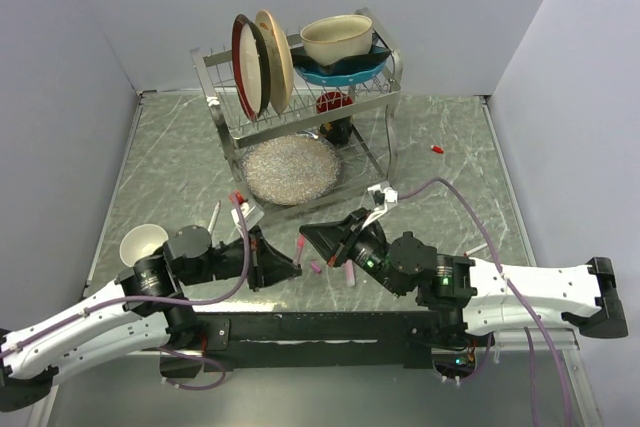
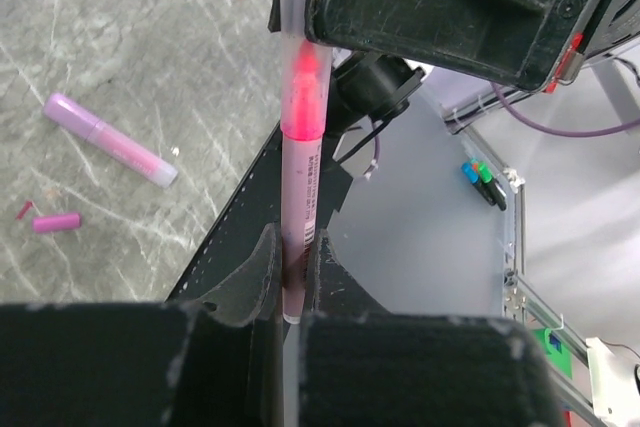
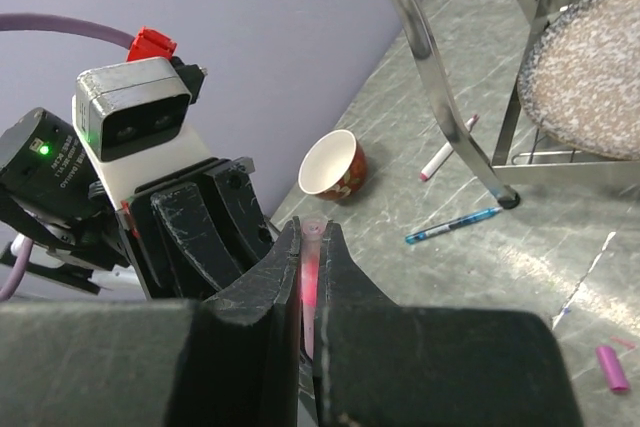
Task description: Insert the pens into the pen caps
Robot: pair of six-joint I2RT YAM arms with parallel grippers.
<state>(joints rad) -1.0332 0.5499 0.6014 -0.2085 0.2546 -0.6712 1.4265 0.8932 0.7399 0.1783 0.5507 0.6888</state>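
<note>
No legible txt anywhere.

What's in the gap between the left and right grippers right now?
The pink pen: the left gripper clamps its lower end and the right gripper pinches its top. The left wrist view shows it best.

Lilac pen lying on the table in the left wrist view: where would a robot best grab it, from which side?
Probably mid-barrel on the lilac pen, coming straight down from above. It lies flat and slanted on the table, so closing across its narrow width should work.
</note>
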